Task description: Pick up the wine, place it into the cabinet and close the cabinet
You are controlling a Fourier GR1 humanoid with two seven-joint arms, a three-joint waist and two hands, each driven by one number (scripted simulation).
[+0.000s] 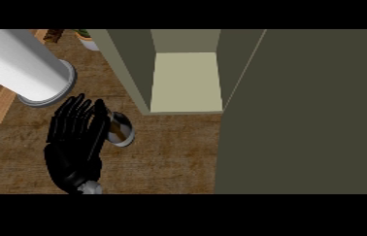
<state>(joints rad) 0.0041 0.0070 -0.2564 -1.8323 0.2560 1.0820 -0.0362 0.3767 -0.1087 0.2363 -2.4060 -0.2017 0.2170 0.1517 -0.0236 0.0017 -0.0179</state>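
Brown-and-silver wine bottle point(120, 129) sits on the brown wood-grain counter point(172, 152), left of centre, outside and just in front of the cabinet's left front corner. Seen from almost straight above, so I can't tell whether it stands upright or leans.

Black left hand point(72, 147) is right against the bottle's left side. Fingers are straight and point away from the robot, palm side toward the bottle. Nothing is curled round it. Contact looks likely, but I can't confirm it from this angle. One dark part of the hand overlaps the bottle's upper left edge.

Olive-green box cabinet point(129, 65) is open. One compartment is visible, with a pale cream flat shelf point(188, 82), and nothing is on it. The wide dark olive door point(301, 113) is swung out toward the robot and fills the right side of the view. It covers the counter there.

The path from bottle to opening is bare counter. The cabinet's left wall is the nearest edge to the bottle.

Large white cylinder point(28, 65) with a grey rim stands at top left, just beyond the fingertips. Small green plant point(86, 38) in a white pot is at the top edge, left of the cabinet.

Counts: one bottle, one cabinet, one door, one shelf, one cylinder, one plant, one hand.
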